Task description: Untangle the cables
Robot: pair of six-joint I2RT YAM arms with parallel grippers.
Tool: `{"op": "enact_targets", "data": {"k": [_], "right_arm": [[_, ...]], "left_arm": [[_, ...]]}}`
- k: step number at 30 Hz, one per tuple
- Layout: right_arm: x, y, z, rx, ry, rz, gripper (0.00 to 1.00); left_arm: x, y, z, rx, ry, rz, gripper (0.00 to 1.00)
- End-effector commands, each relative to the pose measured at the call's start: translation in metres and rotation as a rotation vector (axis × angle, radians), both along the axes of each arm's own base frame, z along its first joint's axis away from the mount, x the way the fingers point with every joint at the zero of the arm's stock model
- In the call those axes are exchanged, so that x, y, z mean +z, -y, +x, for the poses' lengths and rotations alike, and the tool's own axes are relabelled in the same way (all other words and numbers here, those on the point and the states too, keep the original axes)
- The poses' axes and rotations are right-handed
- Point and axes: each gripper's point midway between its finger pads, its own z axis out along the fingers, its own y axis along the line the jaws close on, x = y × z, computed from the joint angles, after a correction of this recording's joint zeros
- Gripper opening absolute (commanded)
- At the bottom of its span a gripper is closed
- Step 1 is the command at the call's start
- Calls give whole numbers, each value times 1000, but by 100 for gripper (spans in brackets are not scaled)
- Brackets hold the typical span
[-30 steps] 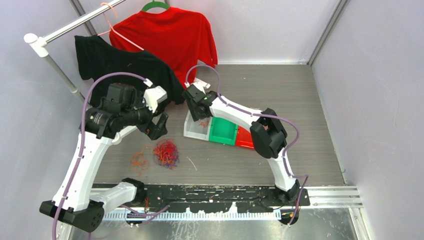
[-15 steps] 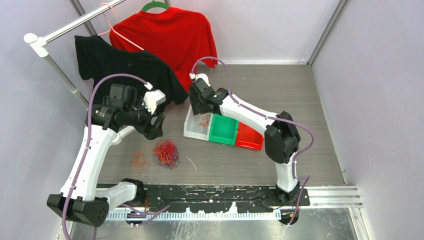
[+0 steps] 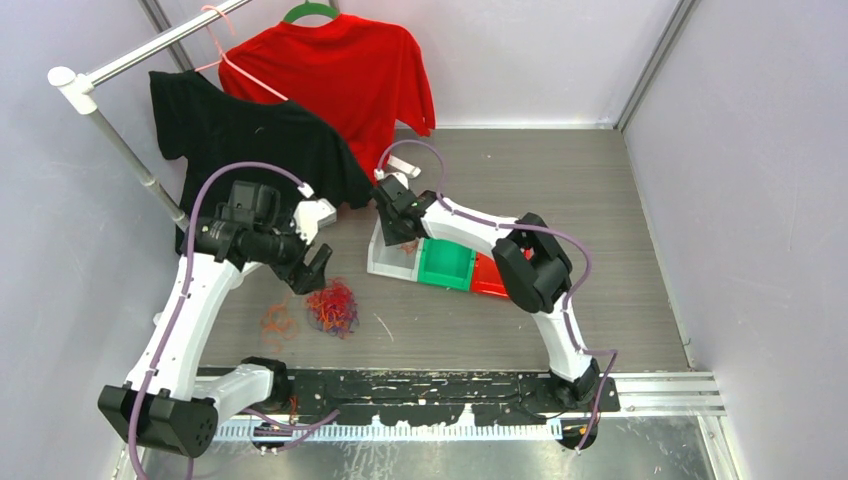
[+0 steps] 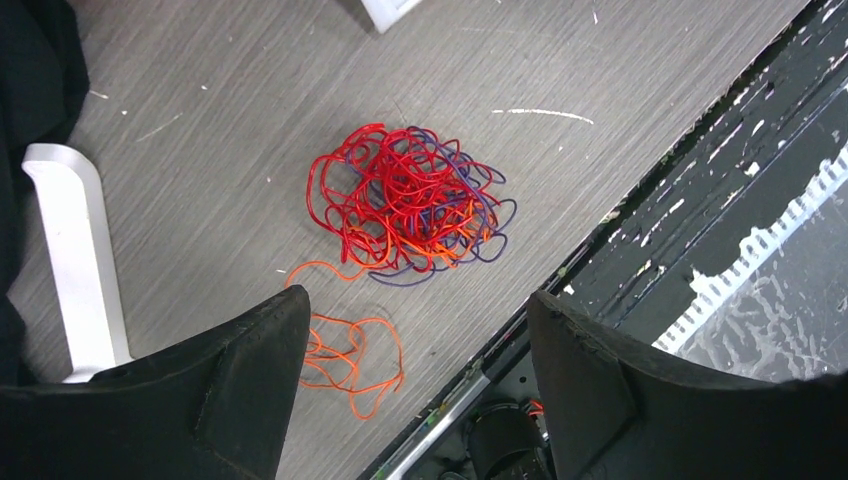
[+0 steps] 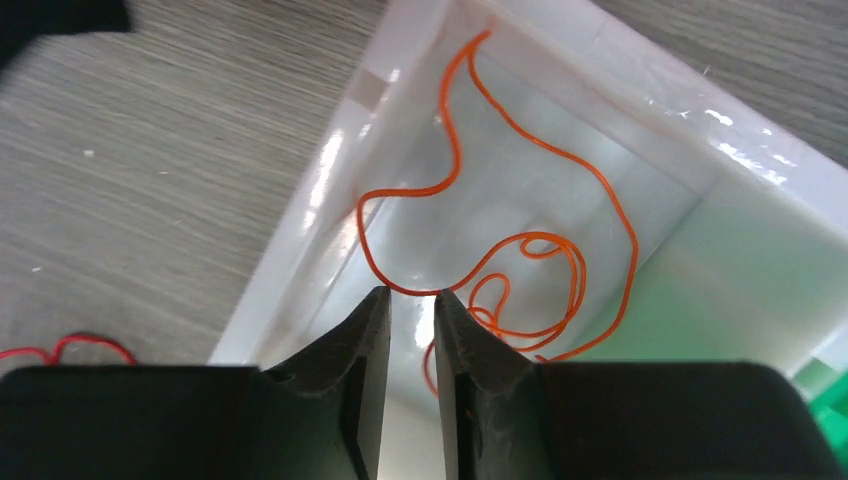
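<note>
The cables lie in three lots. A fist-sized red, orange and purple tangle (image 3: 332, 307) (image 4: 405, 205) rests on the table. A small orange clump (image 3: 279, 322) (image 4: 345, 355) lies just left of it. A loose orange wire (image 5: 520, 250) (image 3: 405, 246) lies inside the white bin (image 5: 300, 250). My left gripper (image 3: 310, 270) (image 4: 418, 298) hangs open above the table near the tangle and holds nothing. My right gripper (image 3: 400, 235) (image 5: 412, 295) hovers over the white bin, jaws a narrow gap apart. The orange wire runs just past its tips, not between them.
A green bin (image 3: 447, 265) and a red bin (image 3: 490, 278) stand in a row with the white bin (image 3: 385, 262). A black shirt (image 3: 250, 130) and a red shirt (image 3: 330, 70) hang from a rack (image 3: 120, 140) at the back left. A black rail (image 3: 450, 390) runs along the near edge.
My right gripper rose, came back down over the white bin, and its jaws narrowed. My left gripper moved down and nearer to the tangle, jaws slightly narrower.
</note>
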Motion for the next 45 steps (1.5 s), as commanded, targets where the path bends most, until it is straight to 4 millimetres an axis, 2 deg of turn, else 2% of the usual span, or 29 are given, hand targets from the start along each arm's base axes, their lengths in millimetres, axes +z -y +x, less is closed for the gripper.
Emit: {"op": "enact_targets", "data": {"k": [1, 4, 6, 8, 10, 13, 16, 22, 24, 27, 32, 35, 37, 40, 43, 45], "right_arm": [[12, -3, 17, -34, 60, 21, 27], [16, 7, 21, -9, 91, -41, 27], [27, 14, 21, 16, 112, -69, 30], [51, 20, 18, 45, 136, -73, 37], [65, 29, 12, 77, 136, -88, 46], [72, 38, 1, 125, 110, -76, 58], [74, 39, -13, 149, 76, -45, 66], [93, 35, -24, 118, 82, 62, 67], [114, 35, -29, 105, 124, 125, 67], [147, 33, -36, 84, 216, 267, 64], [182, 42, -58, 105, 314, 412, 63], [183, 47, -69, 118, 314, 439, 63], [179, 50, -73, 116, 311, 449, 63], [172, 53, -81, 111, 297, 466, 63], [173, 52, -87, 120, 300, 508, 62], [177, 48, -90, 134, 311, 558, 59]], "left_arm": [[-5, -2, -1, -35, 25, 11, 80], [-15, -4, 3, -44, 30, 31, 81], [-24, -6, 4, -57, 27, 45, 81], [-37, -9, 2, -91, 16, 74, 82], [-47, -16, 3, -108, 10, 120, 82], [-58, -24, -1, -151, -15, 176, 83], [-67, -33, -6, -199, -22, 231, 83], [-83, -65, 0, -286, 4, 414, 82], [-92, -74, 3, -295, 2, 446, 81], [-104, -84, 14, -268, 5, 434, 74], [-121, -94, 26, -244, -18, 421, 70], [-127, -89, 25, -264, -36, 392, 70], [-138, -87, 24, -265, -77, 376, 70], [-149, -86, 20, -236, -129, 356, 65], [-152, -79, 11, -232, -177, 313, 57], [-148, -76, 8, -231, -185, 294, 41]]}}
